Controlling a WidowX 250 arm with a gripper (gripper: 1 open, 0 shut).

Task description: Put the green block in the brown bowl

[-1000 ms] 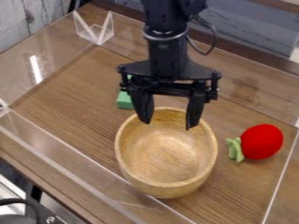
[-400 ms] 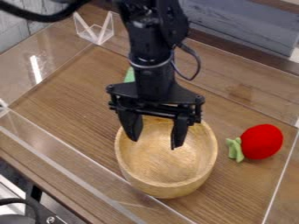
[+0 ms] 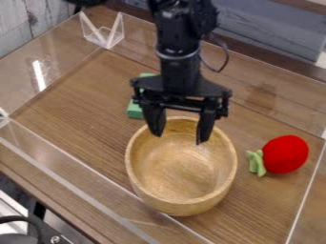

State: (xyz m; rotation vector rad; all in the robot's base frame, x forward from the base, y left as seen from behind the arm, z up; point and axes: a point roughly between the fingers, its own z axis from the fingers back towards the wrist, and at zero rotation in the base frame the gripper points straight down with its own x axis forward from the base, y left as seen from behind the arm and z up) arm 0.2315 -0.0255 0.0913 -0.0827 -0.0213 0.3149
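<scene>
We see the black robot gripper (image 3: 180,125) pointing straight down over the far rim of the large round light-brown wooden bowl (image 3: 182,169), its jaws spread wide and released, with nothing between them. The two dark fingers (image 3: 155,118) hang just above the bowl's back edge, one toward the left side and one toward the right, and we cannot tell whether either tip touches the wood. The bowl sits on the brown wood-grain surface (image 3: 76,105) and its inside shows only bare grain.

The small flat light-green rectangular block (image 3: 133,109) lies on the surface just behind the bowl, to the left of the arm's column. Most of it is hidden behind the gripper, so we see only its near and far ends. It is outside the bowl and not in the jaws.

To the right of the bowl, apart from it, rests a red round toy fruit with a green leaf (image 3: 283,153). A clear plastic wall (image 3: 51,162) borders the surface along the near left side, and a small clear plastic stand (image 3: 102,31) sits at the far left corner
</scene>
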